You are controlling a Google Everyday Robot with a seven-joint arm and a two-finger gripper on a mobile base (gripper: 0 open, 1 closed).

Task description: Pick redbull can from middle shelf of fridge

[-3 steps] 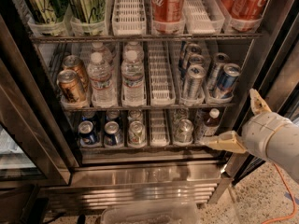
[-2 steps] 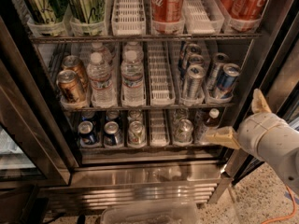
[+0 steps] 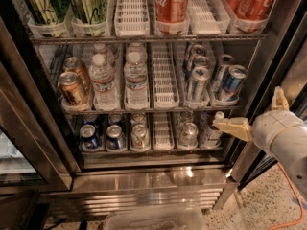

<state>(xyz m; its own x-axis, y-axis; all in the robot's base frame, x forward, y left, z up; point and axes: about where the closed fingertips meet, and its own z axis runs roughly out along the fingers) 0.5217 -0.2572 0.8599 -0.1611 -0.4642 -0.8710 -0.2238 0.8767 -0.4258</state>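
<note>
Redbull can (image 3: pixel 232 82) stands upright at the front of the rightmost lane of the middle shelf (image 3: pixel 164 87), right of centre in the frame, just beside the mostly silver slim cans (image 3: pixel 197 83). Further left on that tier we see water bottles (image 3: pixel 103 80) and copper-coloured cans (image 3: pixel 72 87). The fridge (image 3: pixel 153 181) surrounds them, its steel base across the lower frame. At the right edge, lower than the can and apart from it, we find the gripper (image 3: pixel 249 110), jaws spread wide, holding nothing.
</note>
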